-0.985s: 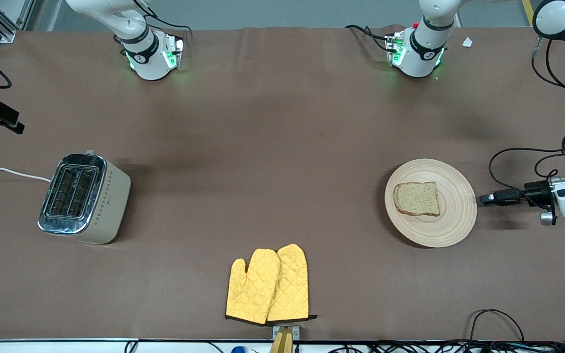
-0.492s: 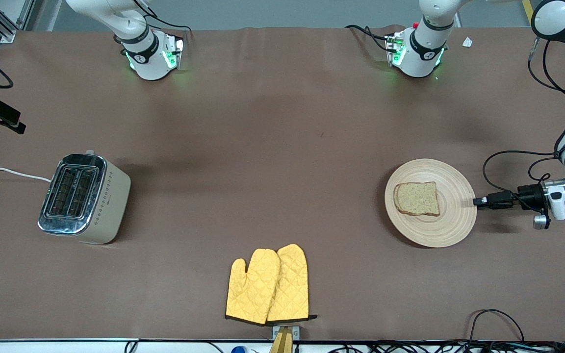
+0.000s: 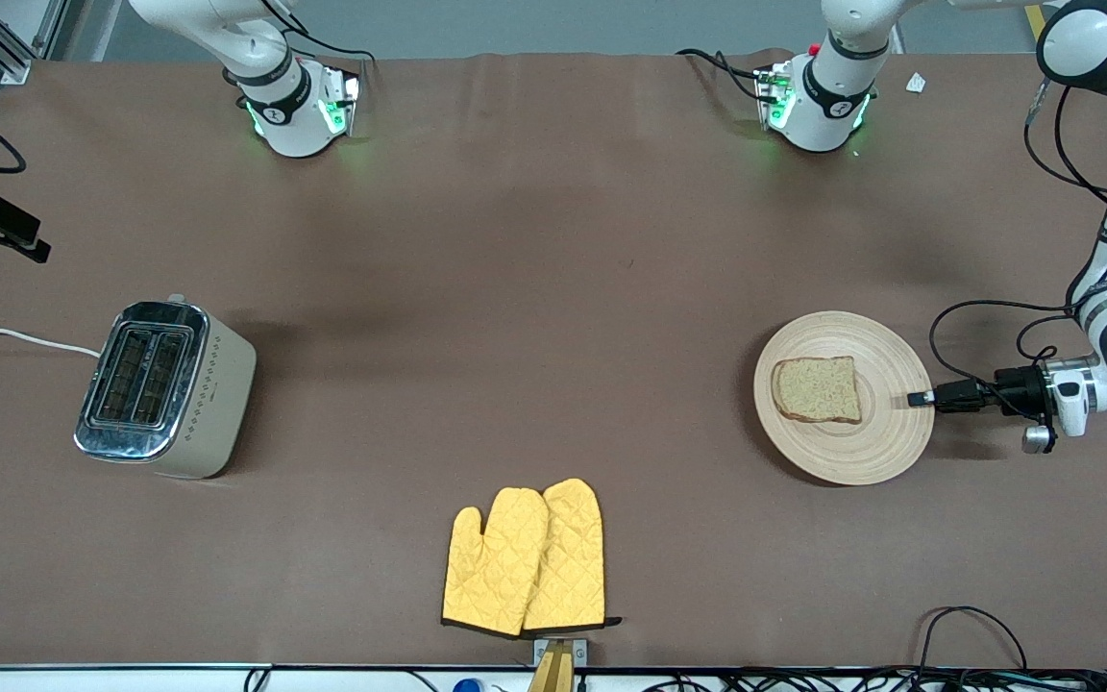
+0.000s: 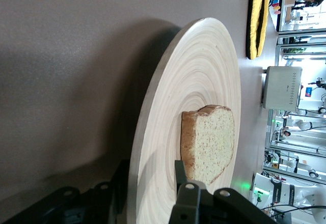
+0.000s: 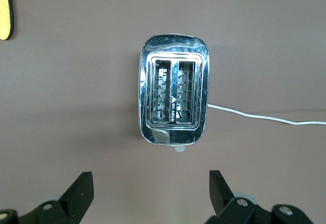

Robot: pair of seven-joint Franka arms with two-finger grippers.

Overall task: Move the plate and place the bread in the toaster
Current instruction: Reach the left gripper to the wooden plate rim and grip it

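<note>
The round light-wood plate (image 3: 885, 437) lies toward the left arm's end of the table, with the brown bread (image 3: 818, 389) slice flat on it. My left gripper (image 3: 919, 397) reaches in level at the rim. In the left wrist view its jaws straddle the plate (image 4: 193, 71) edge, one finger under, one over the wood just short of the bread (image 4: 214, 142), still open. The toaster (image 3: 164, 389) stands toward the right arm's end. My right gripper (image 5: 148, 173) hangs open over the toaster (image 5: 174, 102), whose two slots are empty.
A pair of yellow oven mitts (image 3: 525, 557) lies near the table's front edge, midway along. The toaster's white cord (image 3: 15, 336) runs off the table's end. Black cables (image 3: 996, 317) loop beside the left wrist.
The left gripper has slid in over the plate's rim toward the bread, and its jaws have narrowed. Plate, bread and toaster have not moved.
</note>
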